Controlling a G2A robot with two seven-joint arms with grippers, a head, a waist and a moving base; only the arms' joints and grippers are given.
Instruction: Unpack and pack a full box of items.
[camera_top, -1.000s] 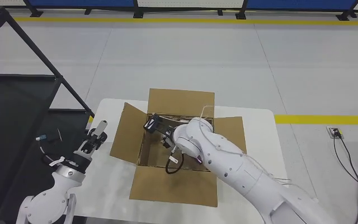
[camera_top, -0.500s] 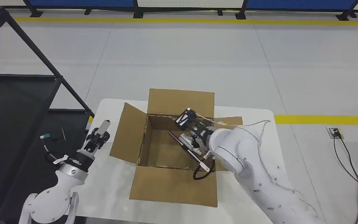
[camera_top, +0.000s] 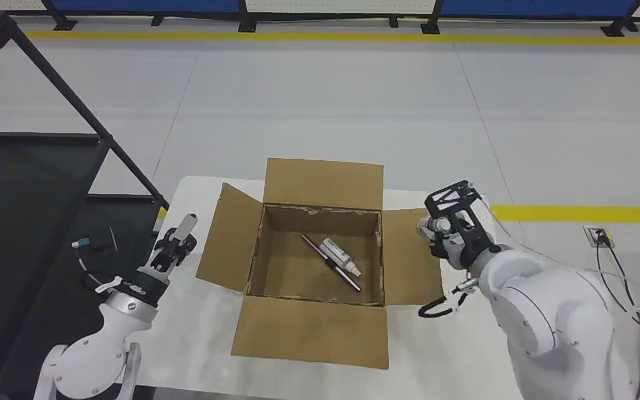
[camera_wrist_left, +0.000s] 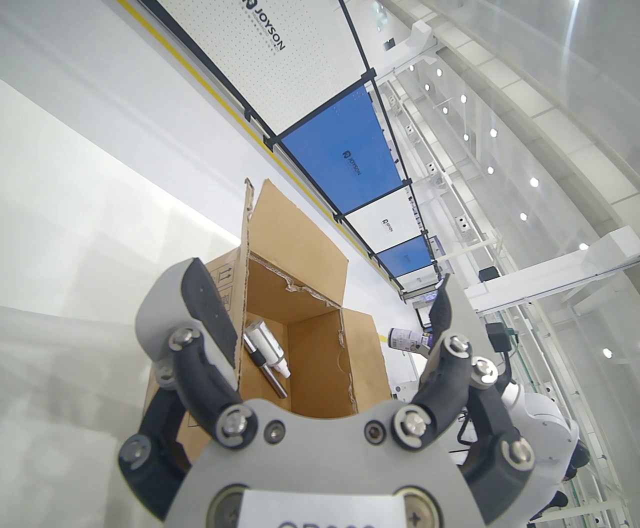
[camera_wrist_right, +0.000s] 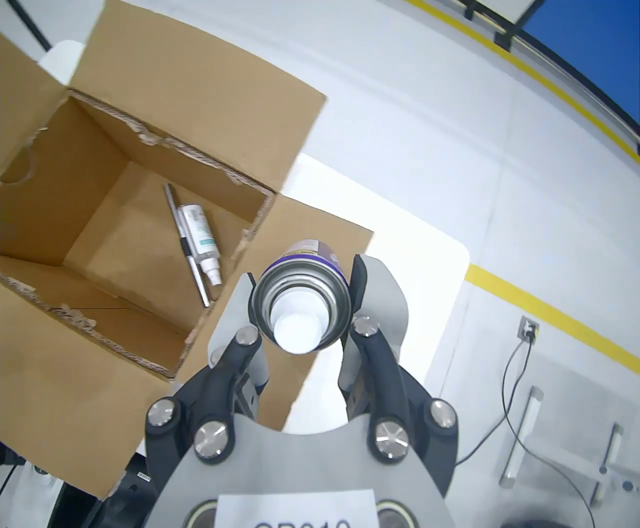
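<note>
The right fingers (camera_wrist_right: 372, 290) are clamped on a spray can (camera_wrist_right: 300, 287) just beside the open box's (camera_top: 323, 185) right flap, the left fingers (camera_wrist_left: 205, 295) stand apart over the desk (camera_top: 200, 330) left of the box, and a pen (camera_wrist_right: 192, 260) and small bottle (camera_wrist_right: 200, 235) lie side by side inside the box.

A white table (camera_top: 215, 330) carries an open cardboard box (camera_top: 310, 330), its flaps spread outward.

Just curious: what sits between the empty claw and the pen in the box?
Top view: the box, its open side flap and wall, separates left gripper from pen.
</note>
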